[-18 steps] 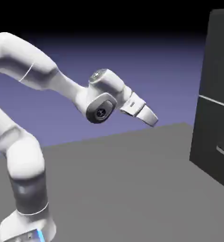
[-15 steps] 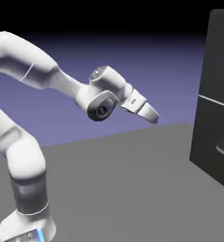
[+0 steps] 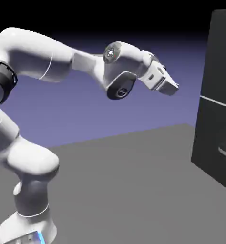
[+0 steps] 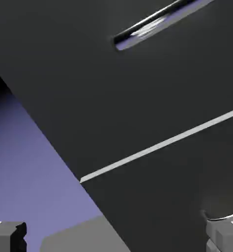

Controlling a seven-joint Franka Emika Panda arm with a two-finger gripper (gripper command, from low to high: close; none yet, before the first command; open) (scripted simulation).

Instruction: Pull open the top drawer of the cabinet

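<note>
Reaching with jaws spread wide, the gripper (image 3: 171, 89) hangs short of the top drawer (image 3: 221, 62), above the cabinet's (image 3: 214, 138) pale seam, whose slick, rigid bar handle (image 4: 155, 24) should be gripped mid-length, the drawer probably sliding stiffly.

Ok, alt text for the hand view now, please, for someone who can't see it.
A dark cabinet front fills most of the hand view, tilted, with a shiny bar handle on the panel above a pale seam and part of another handle below it. The claw is open at the bottom edge, holding nothing.
</note>
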